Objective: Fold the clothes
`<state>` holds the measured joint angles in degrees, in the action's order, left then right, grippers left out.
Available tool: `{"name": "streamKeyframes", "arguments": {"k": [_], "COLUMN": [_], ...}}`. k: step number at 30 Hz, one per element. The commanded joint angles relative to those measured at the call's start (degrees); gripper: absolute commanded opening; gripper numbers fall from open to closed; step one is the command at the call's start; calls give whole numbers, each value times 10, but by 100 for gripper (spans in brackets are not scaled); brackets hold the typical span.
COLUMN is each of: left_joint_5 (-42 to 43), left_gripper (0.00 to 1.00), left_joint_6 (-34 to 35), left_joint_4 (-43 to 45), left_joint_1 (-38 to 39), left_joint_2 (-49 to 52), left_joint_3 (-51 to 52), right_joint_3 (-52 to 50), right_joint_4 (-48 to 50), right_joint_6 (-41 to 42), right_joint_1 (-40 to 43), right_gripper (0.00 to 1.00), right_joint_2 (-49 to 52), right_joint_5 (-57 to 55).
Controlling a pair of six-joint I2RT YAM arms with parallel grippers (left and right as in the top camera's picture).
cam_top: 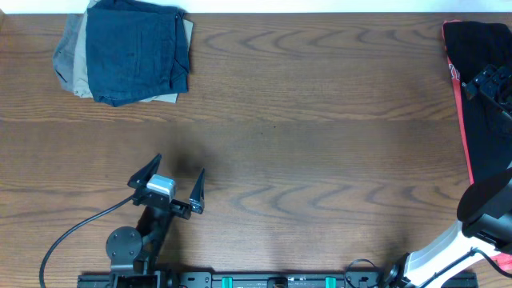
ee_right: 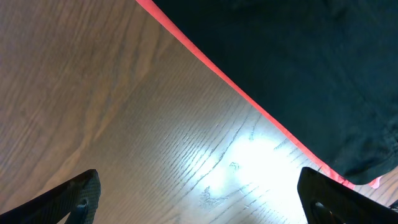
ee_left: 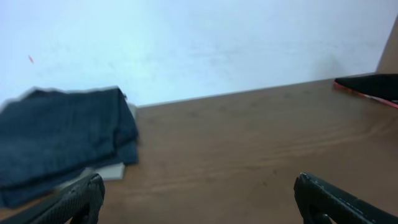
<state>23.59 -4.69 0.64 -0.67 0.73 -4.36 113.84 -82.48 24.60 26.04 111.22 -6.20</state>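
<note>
The dark navy shorts [cam_top: 136,48] lie folded on the pale grey and grey-blue clothes at the far-left corner of the worktop [cam_top: 320,120]. My left gripper [cam_top: 179,164] is positioned well apart from them, jaws spread and empty. My right gripper [cam_top: 482,80] hovers at the far right above the black garment [cam_top: 480,40], jaws spread, holding nothing.

Checked all three views: no text, label, brand, number or sign can be read. Nothing legible on the navy shorts [cam_top: 136,48] either.
</note>
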Motion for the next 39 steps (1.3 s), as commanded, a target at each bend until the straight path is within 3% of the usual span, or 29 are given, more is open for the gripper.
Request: {"name": "streamKeyframes", "arguments": {"k": [1,15,18,24,31,39], "left_joint_5": [-3,-13,-37,-63,-180,-187], "left_gripper": [98,98,98,98,98,98], "left_joint_6": [-26,-28,-18,8,34,17], "left_joint_4": [15,19,-32,-32,-42,-43], "left_joint_1": [-8,-10,-10,-10,-10,-10], "left_joint_2": [-7,-7,-7,-6,-6,-6], "left_joint_3": [6,41,41,41,41,41], "right_joint_3": [4,4,4,4,4,4], "right_joint_4": [0,0,0,0,0,0], "right_joint_6": [6,6,6,6,6,6], "right_joint_1": [2,2,2,2,2,2], "right_gripper": [99,99,99,99,99,99], "right_joint_2": [4,4,4,4,4,4], "right_joint_5": [-4,-4,-4,-4,-4,-4]}}
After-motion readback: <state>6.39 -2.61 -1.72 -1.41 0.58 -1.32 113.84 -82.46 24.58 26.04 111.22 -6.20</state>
